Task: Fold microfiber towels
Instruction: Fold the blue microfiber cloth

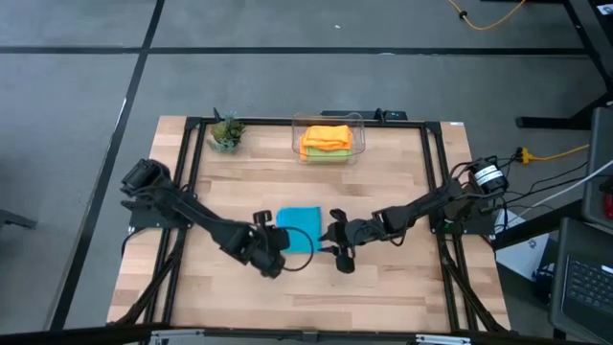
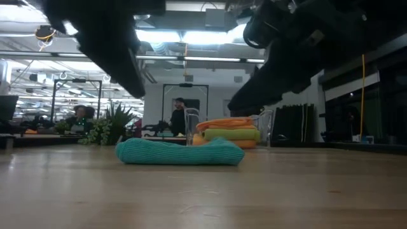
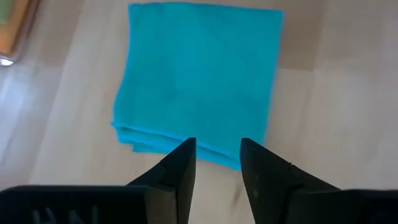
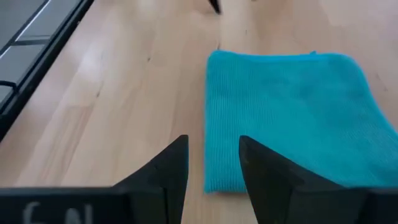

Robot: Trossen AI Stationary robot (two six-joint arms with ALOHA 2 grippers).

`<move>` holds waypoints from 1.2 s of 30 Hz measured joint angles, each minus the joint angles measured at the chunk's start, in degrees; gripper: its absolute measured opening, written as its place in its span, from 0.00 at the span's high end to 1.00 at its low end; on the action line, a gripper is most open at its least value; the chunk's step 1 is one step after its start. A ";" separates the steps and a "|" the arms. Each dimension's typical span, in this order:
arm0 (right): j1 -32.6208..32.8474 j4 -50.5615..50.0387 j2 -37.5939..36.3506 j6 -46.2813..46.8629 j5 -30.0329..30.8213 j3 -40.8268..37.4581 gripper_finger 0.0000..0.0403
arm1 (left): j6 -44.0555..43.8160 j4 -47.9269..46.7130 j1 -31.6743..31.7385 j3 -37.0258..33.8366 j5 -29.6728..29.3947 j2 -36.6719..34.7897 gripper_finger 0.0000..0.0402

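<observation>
A teal microfiber towel [image 1: 299, 227] lies folded in several layers, flat on the wooden table's middle [image 2: 180, 152]. My left gripper [image 1: 278, 244] hangs open just off the towel's near left side, its fingers [image 3: 217, 155] over the layered edge [image 3: 161, 140]. From the right, my right gripper [image 1: 331, 240] stands open beside the towel, with the towel's corner [image 4: 217, 180] past its fingertips [image 4: 213, 152]. The low view shows both arms raised above the cloth. Orange and lime green towels [image 1: 328, 141] lie stacked in a clear bin.
The clear plastic bin [image 1: 356, 125] with its stack of towels stands at the table's far edge [image 2: 229, 130]. A small potted plant [image 1: 226, 132] sits at the far left. Bare wood lies near and to both sides. People show in the room behind [image 2: 180, 114].
</observation>
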 joint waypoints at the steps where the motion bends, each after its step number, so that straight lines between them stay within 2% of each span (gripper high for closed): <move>1: 0.08 0.16 -0.05 -1.18 0.02 0.09 0.64 | 0.69 0.14 0.68 -0.01 -0.02 0.00 0.71; 8: 0.46 -0.01 -0.11 -4.33 0.46 0.10 0.62 | 4.21 3.00 4.03 -0.01 -0.06 0.00 0.71; 11: 0.46 -0.02 -0.11 -3.92 0.63 0.14 0.55 | 3.48 3.01 5.35 -0.01 1.75 0.00 0.71; 15: 0.29 0.20 -0.11 -3.72 0.95 0.17 0.42 | -0.13 4.56 6.94 -0.01 10.21 0.00 0.71; 21: 0.17 0.49 -0.11 -3.94 2.16 0.21 0.30 | -1.68 6.19 7.70 -0.01 9.72 0.00 0.71; 24: 0.16 0.49 -0.11 -3.84 2.16 0.21 0.28 | -2.03 6.22 7.98 -0.01 5.88 0.00 0.71; 28: 0.16 0.49 -0.11 -3.67 2.15 0.23 0.28 | -1.71 6.81 8.54 -0.01 6.06 0.00 0.69; 36: 0.16 0.47 -0.13 -3.83 2.14 0.23 0.28 | 2.37 15.10 8.11 -0.01 7.27 0.00 0.59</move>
